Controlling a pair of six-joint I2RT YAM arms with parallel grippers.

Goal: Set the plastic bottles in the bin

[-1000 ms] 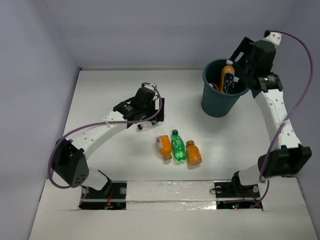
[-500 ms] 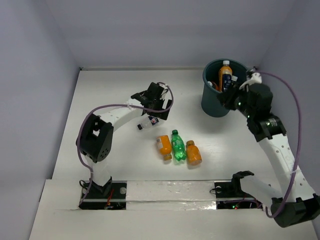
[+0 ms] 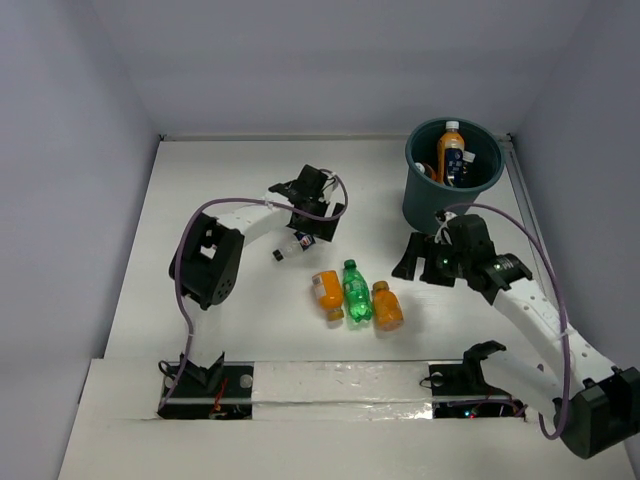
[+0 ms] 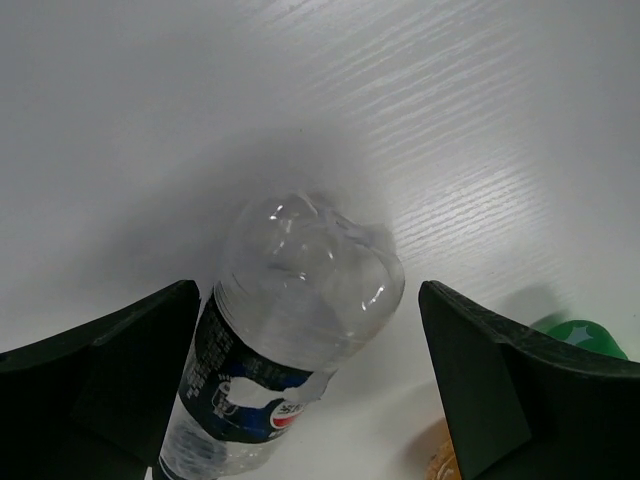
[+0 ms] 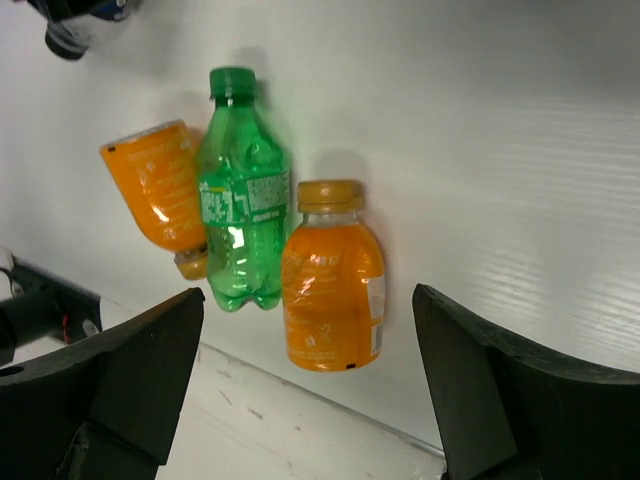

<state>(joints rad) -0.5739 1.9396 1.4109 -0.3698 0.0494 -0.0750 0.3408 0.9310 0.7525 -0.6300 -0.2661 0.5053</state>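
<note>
The dark teal bin stands at the back right with an orange blue-labelled bottle upright inside; other contents are mostly hidden. A tiny clear bottle with a dark label lies on the table. My left gripper is open just above it, with the bottle between the jaws but untouched. An orange bottle, a green bottle and another orange bottle lie side by side. My right gripper is open and empty, right of them.
The white table is boxed in by grey walls at the back and sides. A raised white strip with both arm bases runs along the near edge. The left arm's elbow stands left of the bottles.
My right arm has swung from over the bin down to the table, and its open gripper now faces the three bottles. My left gripper has stayed over the tiny bottle while its elbow folded.
</note>
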